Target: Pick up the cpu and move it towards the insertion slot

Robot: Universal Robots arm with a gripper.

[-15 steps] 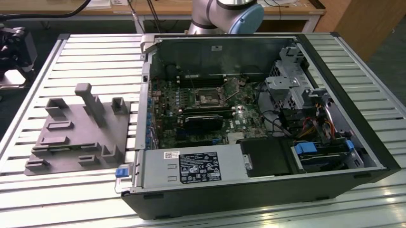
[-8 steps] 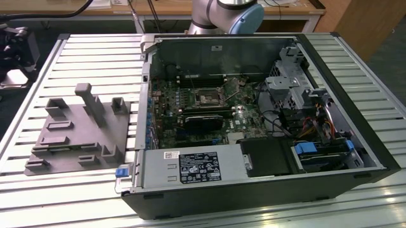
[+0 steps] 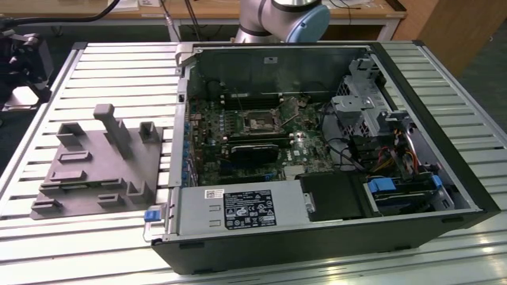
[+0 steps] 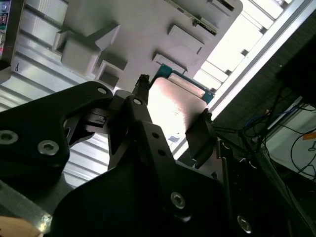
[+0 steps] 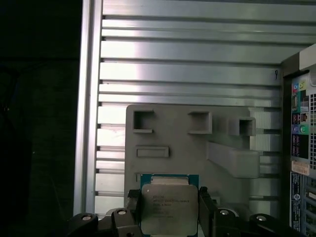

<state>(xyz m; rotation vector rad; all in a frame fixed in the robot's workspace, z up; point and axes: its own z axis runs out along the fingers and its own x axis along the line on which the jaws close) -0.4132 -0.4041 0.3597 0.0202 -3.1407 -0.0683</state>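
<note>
The ribbed silver aluminium table (image 3: pixel 95 65) is the largest thing and carries the rest. On it, toward the exterior view's right, lies the big black metal computer case (image 3: pixel 317 252) with its side off, leaving the green motherboard (image 3: pixel 208 136) open to view. At the far edge behind the case stands the silver-and-pale-blue robot arm (image 3: pixel 285 18). On the exterior view's left, just beside the case, sits the grey plastic fixture block (image 3: pixel 87 178) with raised posts and rectangular recesses.

The first wrist view shows the black two-fingered gripper (image 5: pixel 169 213) over that fixture block, its jaws closed against two opposite edges of the cpu (image 5: pixel 167 207) — a small flat square chip with a silvery metal top and a teal-green edge. In the second wrist view the fingers (image 4: pixel 199 132) press the chip's sides in the same way. The cpu hangs clear of the block.

The insertion slot (image 3: pixel 260 123), a small dark square socket in a silver metal frame, sits near the middle of the motherboard inside the case — well apart from the fixture block
</note>
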